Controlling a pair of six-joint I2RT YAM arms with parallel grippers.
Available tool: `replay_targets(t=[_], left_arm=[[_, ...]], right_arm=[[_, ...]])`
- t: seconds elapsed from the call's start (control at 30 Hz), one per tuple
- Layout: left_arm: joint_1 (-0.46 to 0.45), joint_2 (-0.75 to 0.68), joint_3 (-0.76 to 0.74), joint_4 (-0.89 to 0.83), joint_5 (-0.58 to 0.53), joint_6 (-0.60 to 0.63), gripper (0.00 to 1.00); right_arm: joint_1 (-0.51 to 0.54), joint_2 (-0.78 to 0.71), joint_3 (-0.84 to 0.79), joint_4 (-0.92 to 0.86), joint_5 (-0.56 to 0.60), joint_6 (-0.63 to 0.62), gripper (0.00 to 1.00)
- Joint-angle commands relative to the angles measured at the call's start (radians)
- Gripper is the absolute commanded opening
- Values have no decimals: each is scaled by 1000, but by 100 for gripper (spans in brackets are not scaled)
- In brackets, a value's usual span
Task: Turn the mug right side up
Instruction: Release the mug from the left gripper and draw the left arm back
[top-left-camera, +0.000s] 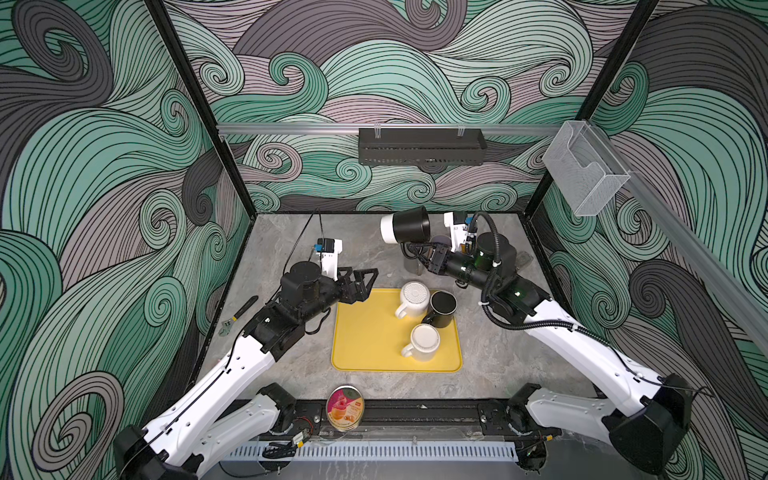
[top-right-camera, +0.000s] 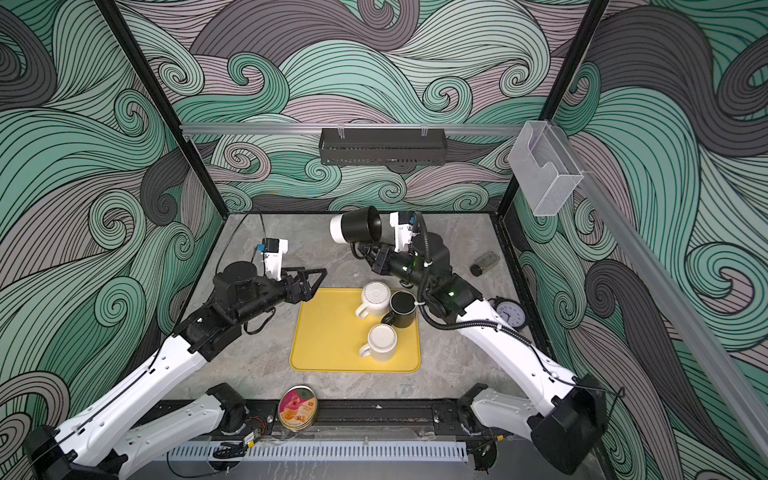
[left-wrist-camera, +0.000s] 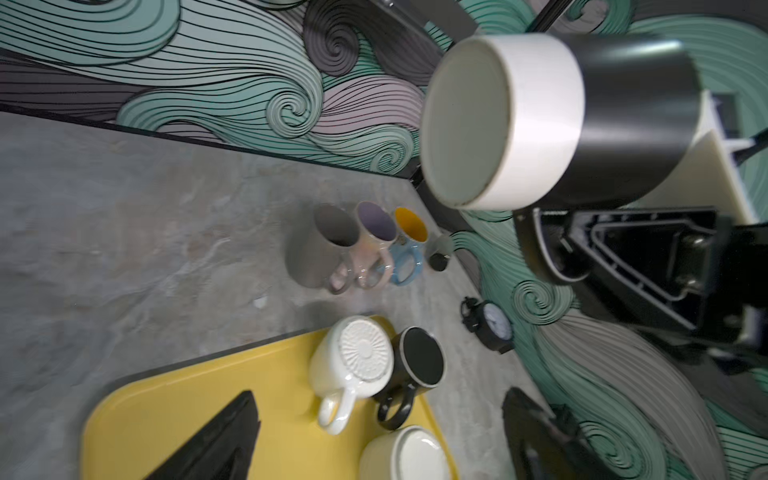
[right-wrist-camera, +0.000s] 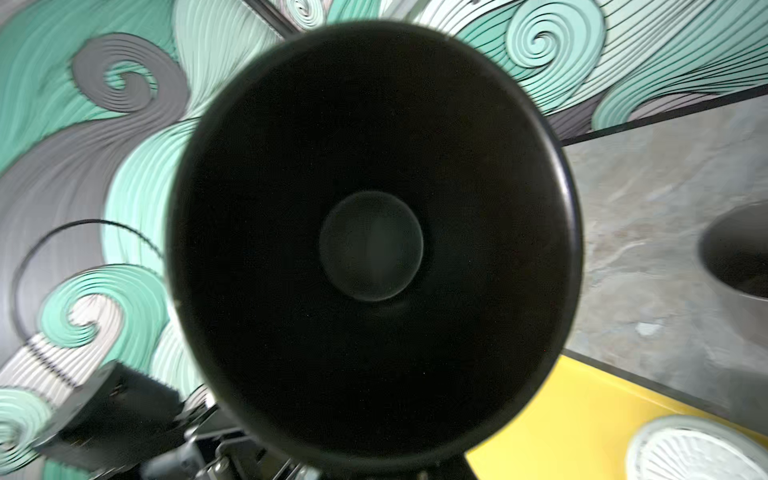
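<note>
A black mug with a white base band hangs in the air over the back of the table, lying on its side with its base towards the left. My right gripper is shut on its handle from below. The right wrist view looks straight into the mug's dark mouth. The left wrist view shows the mug's pale base. My left gripper stands open and empty by the far left corner of the yellow tray, apart from the mug.
Three mugs stand upside down on the tray: a ribbed white one, a black one and a cream one. Three upright mugs stand behind it. An alarm clock, a small jar, a wrench and a tin lie around.
</note>
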Motion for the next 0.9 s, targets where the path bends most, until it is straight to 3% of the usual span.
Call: replay_targets(t=[0.0,0.07,0.17,0.4,0.63,0.73,0.87], left_arm=[[-14,-5,60,-202,-201,69,98],[-34,-18,60,-212,-242,93,98],[-49,-41,32,-178,-215,136,98],[-55,-77,-94,-10,-208,117,99],[-55,-121,-152,22,-405,17,99],[-57,-95,-98,-84,-400,16,99],[-58,-72,-83,-122,-295,77,99]], right_arm=[[26,44,92,-131,122,-86,0],[35,63,100,-135,134,-97,0],[43,83,113,-153,175,-115,0],[48,118,163,-241,253,-138,0],[74,211,256,-376,350,-188,0],[91,256,292,-403,394,-219,0],[103,303,333,-440,447,-251,0]])
